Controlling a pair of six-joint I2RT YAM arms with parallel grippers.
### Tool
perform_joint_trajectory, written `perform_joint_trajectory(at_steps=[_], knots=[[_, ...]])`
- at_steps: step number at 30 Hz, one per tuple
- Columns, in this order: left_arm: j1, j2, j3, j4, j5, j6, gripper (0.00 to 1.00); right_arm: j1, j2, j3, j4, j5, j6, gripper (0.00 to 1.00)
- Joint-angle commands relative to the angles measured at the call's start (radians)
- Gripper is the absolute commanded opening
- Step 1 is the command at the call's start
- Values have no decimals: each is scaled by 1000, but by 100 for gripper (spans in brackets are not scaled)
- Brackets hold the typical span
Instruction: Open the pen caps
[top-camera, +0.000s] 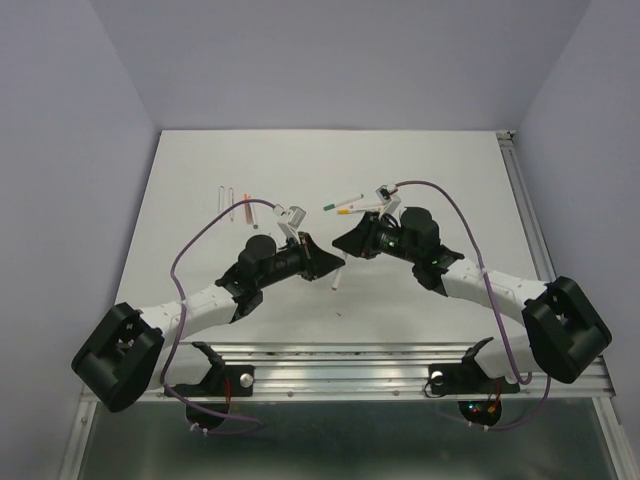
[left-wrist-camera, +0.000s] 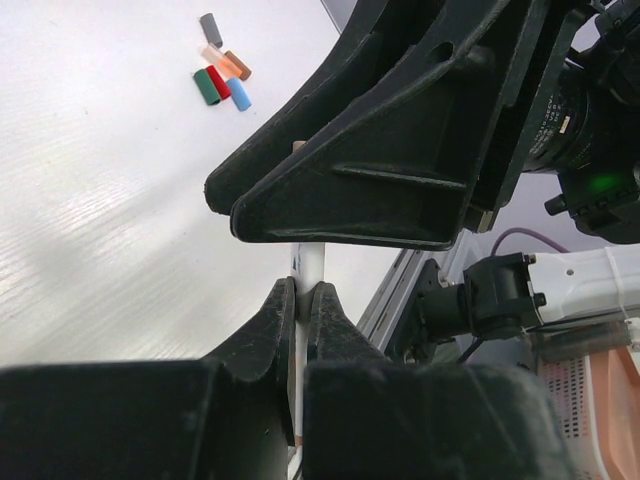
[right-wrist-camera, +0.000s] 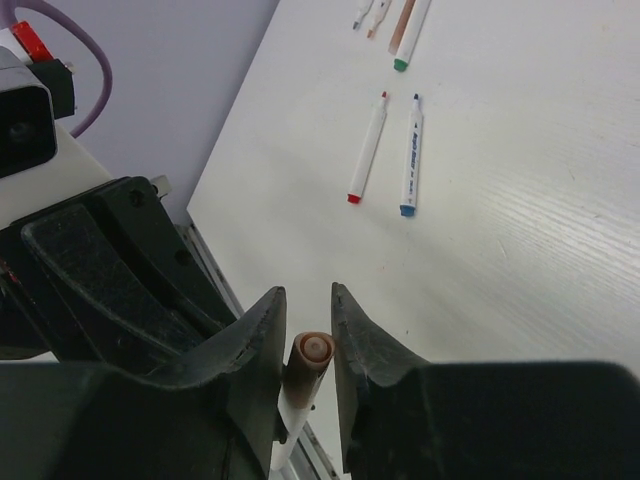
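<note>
My left gripper (left-wrist-camera: 302, 290) is shut on a white pen barrel (left-wrist-camera: 310, 262) and holds it above the table near the front middle (top-camera: 335, 264). The pen carries a brown cap (right-wrist-camera: 311, 352) on its end. My right gripper (right-wrist-camera: 308, 300) faces the left one (top-camera: 340, 243). Its fingers stand on either side of the brown cap. The cap lies against one finger, and a gap shows at the other. A small pile of loose pen caps (left-wrist-camera: 221, 78), green, red, blue, orange and grey, lies on the table in the left wrist view.
Several uncapped white pens lie on the table: a red-tipped one (right-wrist-camera: 367, 150) and a blue one (right-wrist-camera: 410, 155), with a green-ended one (right-wrist-camera: 410, 35) farther off. The metal rail (top-camera: 340, 365) runs along the table's near edge.
</note>
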Motion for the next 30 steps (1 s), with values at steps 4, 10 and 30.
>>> perform_joint_trajectory(at_steps=[4, 10, 30], knots=[[-7, -26, -4, 67, 13, -3, 0, 13, -22, 41, 43, 66, 16, 21], [-12, -48, -29, 65, 4, -12, 0, 13, -22, 38, 55, 143, 47, 9], [-17, 30, 42, 71, 24, -6, 60, 16, 6, 29, 141, -10, 246, 1]])
